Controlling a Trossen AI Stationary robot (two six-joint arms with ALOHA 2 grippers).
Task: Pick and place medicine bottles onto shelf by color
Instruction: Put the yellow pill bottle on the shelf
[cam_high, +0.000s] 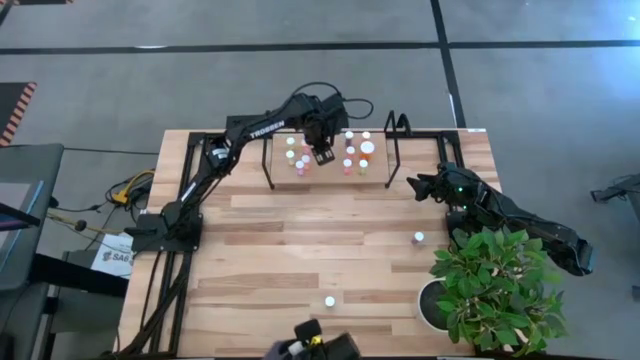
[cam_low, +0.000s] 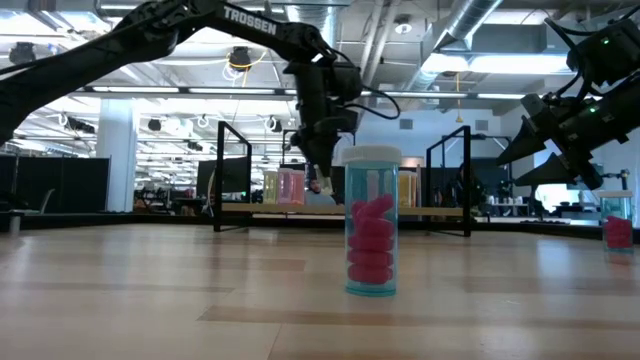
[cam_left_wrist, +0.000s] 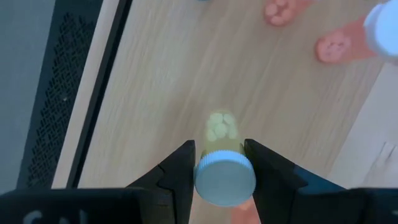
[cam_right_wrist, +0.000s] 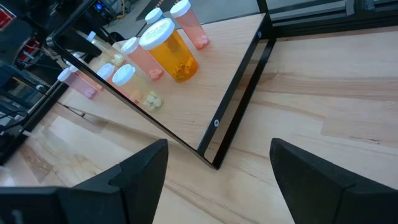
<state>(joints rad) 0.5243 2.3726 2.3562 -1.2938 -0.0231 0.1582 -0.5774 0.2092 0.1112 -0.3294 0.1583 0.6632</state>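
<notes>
Overhead view, upper centre: my left hand (cam_high: 320, 153) hangs above the shelf (cam_high: 330, 178), pinching a yellowish bottle (cam_left_wrist: 222, 149) just under its white cap, fingers (cam_left_wrist: 177, 171) pressed against both sides. The shelf already carries two groups of bottles, one left (cam_high: 297, 158) and one right (cam_high: 357, 152) of the hand. My right hand (cam_high: 418, 187) waits spread and empty at centre right, just beside the shelf's end hoop (cam_high: 395, 140). Two bottles remain on the tabletop (cam_high: 300, 240): one at right (cam_high: 419, 238), one pink-filled at lower centre (cam_high: 329, 301). Risk, as I judge it: the standing bottles crowd the placement gap, so a slightly offset descent could topple a neighbour, and releasing high could tip this bottle.
</notes>
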